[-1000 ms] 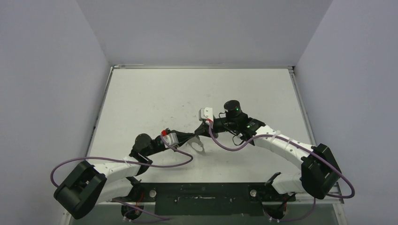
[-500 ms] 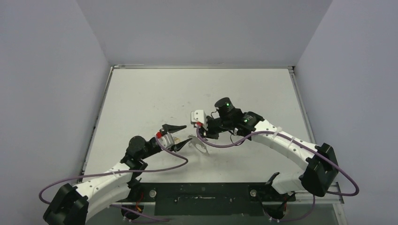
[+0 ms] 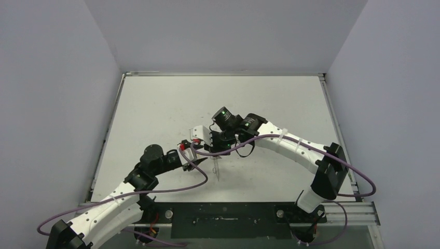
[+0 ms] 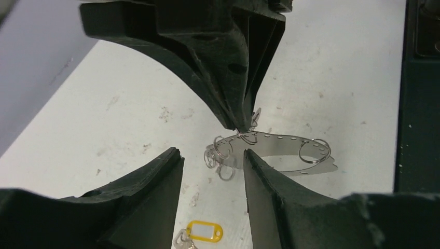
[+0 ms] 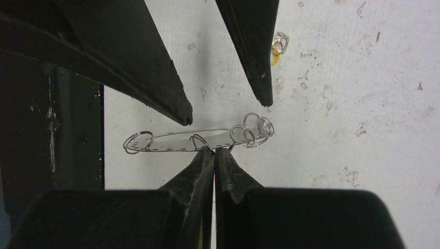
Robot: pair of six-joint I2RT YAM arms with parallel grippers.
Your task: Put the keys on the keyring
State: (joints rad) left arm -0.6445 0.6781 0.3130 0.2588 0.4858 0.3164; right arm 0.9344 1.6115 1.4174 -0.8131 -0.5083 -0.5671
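Note:
The keyring [image 4: 283,141] is a thin silvery loop with punched holes and small rings [image 4: 222,153] strung on it. My right gripper [image 5: 214,150] is shut on its edge and holds it above the table; in the left wrist view its fingers [image 4: 236,98] come down from the top. My left gripper [image 4: 210,154] stands open just short of the clustered rings, nothing between its fingers [image 5: 179,111]. A key with a yellow tag [image 4: 204,231] lies on the table below the left gripper, and shows too as the key [image 5: 277,49] in the right wrist view. From above, the keyring [image 3: 217,169] hangs edge-on.
The white table [image 3: 166,109] is scuffed with dark marks. A dark base rail [image 3: 223,215] runs along the near edge, close in front of the keyring [image 5: 72,129]. Purple cables [image 3: 176,184] loop beside both arms. Grey walls [image 3: 57,104] close the table on three sides.
The left gripper opened and let go of the keyring. The right arm turned the keyring, so it now hangs edge-on between the two grippers.

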